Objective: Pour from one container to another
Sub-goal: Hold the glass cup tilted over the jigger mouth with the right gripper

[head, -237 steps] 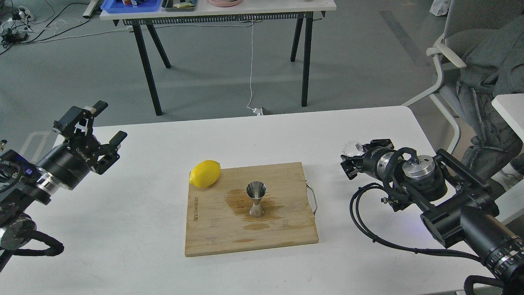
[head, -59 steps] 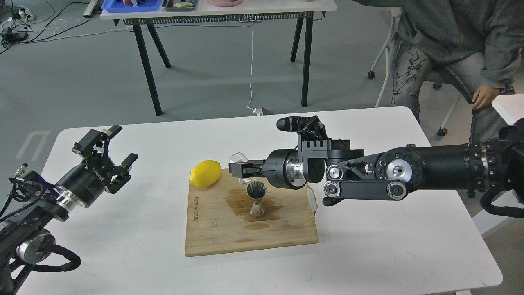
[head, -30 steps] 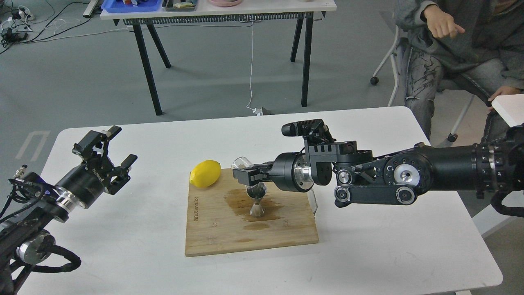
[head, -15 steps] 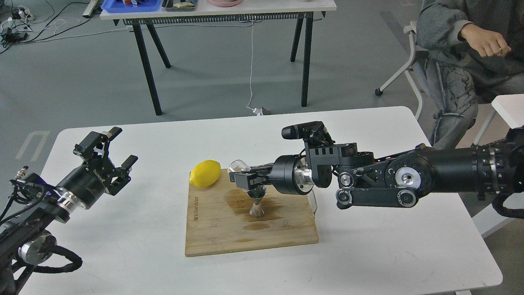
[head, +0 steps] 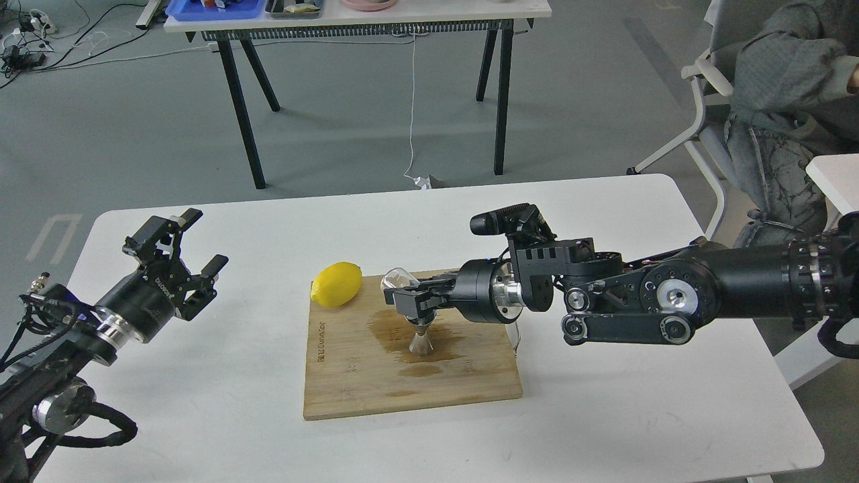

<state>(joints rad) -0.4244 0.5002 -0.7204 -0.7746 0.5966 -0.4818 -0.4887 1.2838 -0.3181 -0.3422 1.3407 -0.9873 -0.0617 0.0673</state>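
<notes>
The small clear cup (head: 397, 280) is tilted on its side in my right gripper (head: 405, 300), which is shut on it directly above the steel jigger (head: 421, 337). The jigger stands upright on the wooden cutting board (head: 349, 382), and the gripper hides its upper cone. A brown wet stain spreads on the board around the jigger's base. My left gripper (head: 180, 256) hovers open over the table's left side, far from the board, holding nothing.
A yellow lemon (head: 336, 284) lies at the board's back left corner. The board has a metal handle (head: 517, 332) on its right edge. A person sits on a chair (head: 704, 87) at the back right. A second table (head: 356, 17) stands behind.
My right gripper with the cup has risen and moved in from the table's right side, settling over the jigger's mouth. The seated person has moved further right. The left arm has barely moved.
</notes>
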